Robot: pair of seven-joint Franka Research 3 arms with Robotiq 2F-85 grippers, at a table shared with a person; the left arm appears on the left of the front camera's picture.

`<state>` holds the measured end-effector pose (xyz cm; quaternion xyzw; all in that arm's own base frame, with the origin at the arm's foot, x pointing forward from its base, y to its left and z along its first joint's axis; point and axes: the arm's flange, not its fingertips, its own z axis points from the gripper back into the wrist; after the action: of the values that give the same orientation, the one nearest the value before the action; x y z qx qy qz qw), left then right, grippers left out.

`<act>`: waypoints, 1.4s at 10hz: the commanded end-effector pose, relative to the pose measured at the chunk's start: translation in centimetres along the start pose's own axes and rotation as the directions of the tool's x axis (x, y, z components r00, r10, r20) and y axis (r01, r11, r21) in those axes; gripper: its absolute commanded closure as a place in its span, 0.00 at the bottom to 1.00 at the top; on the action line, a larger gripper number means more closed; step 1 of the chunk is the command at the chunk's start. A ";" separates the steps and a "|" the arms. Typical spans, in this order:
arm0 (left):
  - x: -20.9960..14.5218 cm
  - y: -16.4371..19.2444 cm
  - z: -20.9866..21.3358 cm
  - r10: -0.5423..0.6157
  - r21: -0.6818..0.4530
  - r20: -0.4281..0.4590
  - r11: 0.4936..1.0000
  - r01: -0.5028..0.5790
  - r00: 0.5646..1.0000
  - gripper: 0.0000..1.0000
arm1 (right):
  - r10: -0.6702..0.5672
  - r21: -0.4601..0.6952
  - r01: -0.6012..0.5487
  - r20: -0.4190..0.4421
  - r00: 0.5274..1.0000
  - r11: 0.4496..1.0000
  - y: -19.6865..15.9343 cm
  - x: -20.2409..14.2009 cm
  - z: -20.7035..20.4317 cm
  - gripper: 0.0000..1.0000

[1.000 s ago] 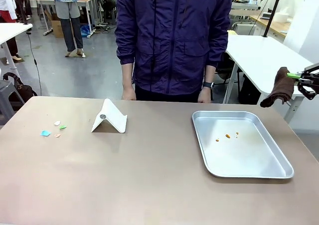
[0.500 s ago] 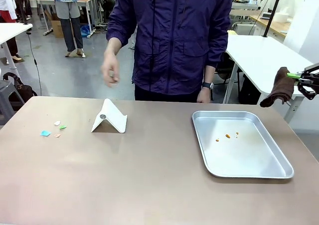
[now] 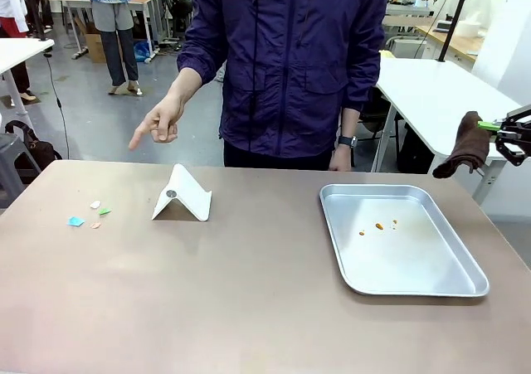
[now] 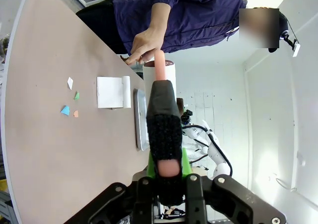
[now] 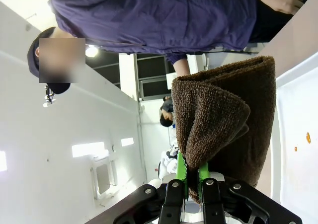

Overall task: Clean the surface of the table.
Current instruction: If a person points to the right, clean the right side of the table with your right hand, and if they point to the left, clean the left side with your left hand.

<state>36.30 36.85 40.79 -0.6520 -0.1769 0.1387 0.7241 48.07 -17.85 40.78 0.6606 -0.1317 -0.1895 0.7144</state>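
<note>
The brownish table (image 3: 249, 291) carries a few small paper scraps (image 3: 90, 213) near its left edge, also seen on the table (image 4: 35, 149) as scraps (image 4: 70, 97) in the left wrist view. My right gripper (image 3: 504, 130) hangs past the table's right edge, shut on a folded brown cloth (image 3: 467, 146). Its wrist view shows the cloth (image 5: 223, 119) pinched in the gripper (image 5: 189, 177). My left gripper (image 4: 166, 170) is shut on a lint roller with a black and pink handle (image 4: 162, 119), high above the table. The person's hand (image 3: 159, 123) points down toward the scraps.
A white folded dustpan-like card (image 3: 182, 196) stands left of centre. A metal tray (image 3: 465, 289) with a few orange crumbs (image 3: 378, 225) lies at the right. The person stands at the far edge, the other hand (image 3: 340, 160) resting there. White tables stand behind.
The person's hand lifted off the far table edge and now points toward the scraps at the left. Both arms and their held things have stayed still.
</note>
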 end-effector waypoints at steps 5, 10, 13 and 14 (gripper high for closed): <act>0.0 0.0 0.0 0.000 0.000 0.000 1.000 0.000 1.000 0.81 | 0.007 0.003 -0.007 -0.014 1.000 1.000 0.4 -0.1 0.3 0.90; -1.8 2.5 -6.3 -0.028 0.350 -0.123 0.934 0.069 0.992 0.81 | 0.007 0.003 -0.007 -0.014 1.000 1.000 0.4 -0.1 0.3 0.90; -2.3 4.3 -8.9 0.028 0.460 -0.183 0.886 0.060 0.983 0.81 | 0.007 0.003 -0.007 -0.014 1.000 1.000 0.4 -0.1 0.3 0.90; -2.5 4.5 -9.3 0.029 0.470 -0.188 0.880 0.063 0.982 0.81 | 0.007 0.003 -0.007 -0.014 1.000 1.000 0.4 -0.1 0.3 0.90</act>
<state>39.10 28.50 34.68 -0.4710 -0.0752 0.1070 0.8724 48.08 -17.88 40.81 0.6607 -0.1319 -0.1892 0.7143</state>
